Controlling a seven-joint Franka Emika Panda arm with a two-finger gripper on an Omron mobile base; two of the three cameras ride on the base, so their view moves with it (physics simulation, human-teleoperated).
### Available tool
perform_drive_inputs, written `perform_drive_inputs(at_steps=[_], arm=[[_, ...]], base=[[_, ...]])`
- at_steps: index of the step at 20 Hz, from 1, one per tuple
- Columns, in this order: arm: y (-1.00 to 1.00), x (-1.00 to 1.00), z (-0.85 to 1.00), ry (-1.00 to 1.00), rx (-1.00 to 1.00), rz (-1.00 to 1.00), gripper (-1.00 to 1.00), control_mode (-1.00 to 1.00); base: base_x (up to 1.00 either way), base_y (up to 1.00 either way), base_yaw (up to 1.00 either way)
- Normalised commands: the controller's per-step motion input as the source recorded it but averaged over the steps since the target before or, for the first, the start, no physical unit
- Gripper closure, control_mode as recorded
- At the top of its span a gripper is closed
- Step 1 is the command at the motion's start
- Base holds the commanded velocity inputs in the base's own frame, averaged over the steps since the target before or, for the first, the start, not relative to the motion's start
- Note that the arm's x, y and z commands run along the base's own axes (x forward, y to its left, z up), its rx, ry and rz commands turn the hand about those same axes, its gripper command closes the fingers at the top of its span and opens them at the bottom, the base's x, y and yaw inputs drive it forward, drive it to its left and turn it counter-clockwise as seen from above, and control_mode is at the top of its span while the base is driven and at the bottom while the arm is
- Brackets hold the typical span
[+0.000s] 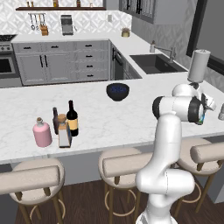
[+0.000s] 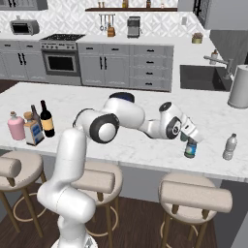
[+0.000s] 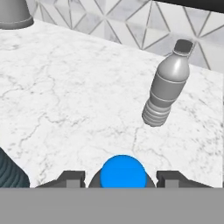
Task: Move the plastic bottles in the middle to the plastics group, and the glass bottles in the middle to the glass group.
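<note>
Four bottles cluster at the counter's (image 2: 121, 145) left end: pink bottle (image 2: 16, 127), cork-stoppered bottle (image 2: 33, 130), brown bottle (image 2: 35, 113), wine bottle (image 2: 47, 119). Near the right front edge, the gripper (image 2: 193, 139) straddles a blue-capped bottle (image 2: 190, 148); whether its jaws grip cannot be told. Setting it upright beside the grey water bottle (image 2: 230, 147) seems best.

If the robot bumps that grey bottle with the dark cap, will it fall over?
Probably, yes. The grey bottle stands tall and narrow on the smooth marble counter, so a bump up high would likely tip it. Its round, ribbed body would probably roll afterwards. It looks like thin plastic, so likely light.
</note>
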Motion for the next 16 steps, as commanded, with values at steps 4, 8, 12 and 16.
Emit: perform_drive_inputs(at_steps=[4,8,12,16], arm=[[-0.02,-0.01,-0.33,0.00,0.00,0.00,1.00,-1.00],[0.00,-0.20,-0.14,-0.12,0.00,0.00,1.00,-1.00],[0.00,-0.16,-0.10,-0.23,0.00,0.00,1.00,-1.00],[0.00,-0.05,-0.10,-0.13,0.00,0.00,1.00,-1.00]], base=[[0.00,0.00,0.00],[0.00,0.00,0.00],[0.00,0.00,0.00],[0.00,0.00,0.00]])
